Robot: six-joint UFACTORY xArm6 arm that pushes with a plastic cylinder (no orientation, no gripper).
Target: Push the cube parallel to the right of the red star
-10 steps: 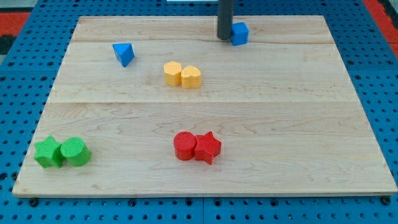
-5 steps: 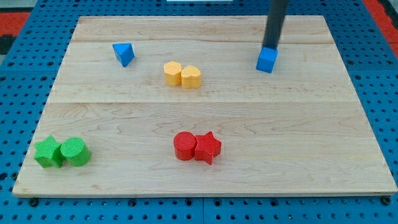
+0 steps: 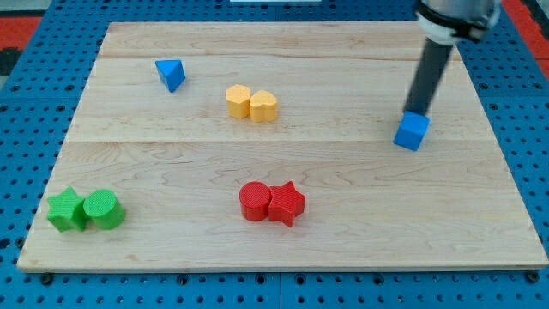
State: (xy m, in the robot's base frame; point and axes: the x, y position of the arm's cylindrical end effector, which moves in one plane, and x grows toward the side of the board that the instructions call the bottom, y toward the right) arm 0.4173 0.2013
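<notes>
My tip [image 3: 418,112] touches the top edge of the blue cube [image 3: 412,131], which sits near the desk's [image 3: 343,172] right side, well apart from the red star [image 3: 287,204] and nearer the view's top than it. There is no hand, only the rod, grasping nothing. The cube is already to the star's right; bringing it level with the star remains. Counted: one blue cube, one blue triangular block [image 3: 171,74], two yellow blocks [image 3: 251,103], two green [image 3: 85,210], one red cylinder [image 3: 254,201], one red star

Pale wooden surface [image 3: 343,172] with visible grain and a smooth matt finish. The blue cube [image 3: 412,131] and red star [image 3: 288,204] look like matt plastic, the star ridged. Dark matt rod.
</notes>
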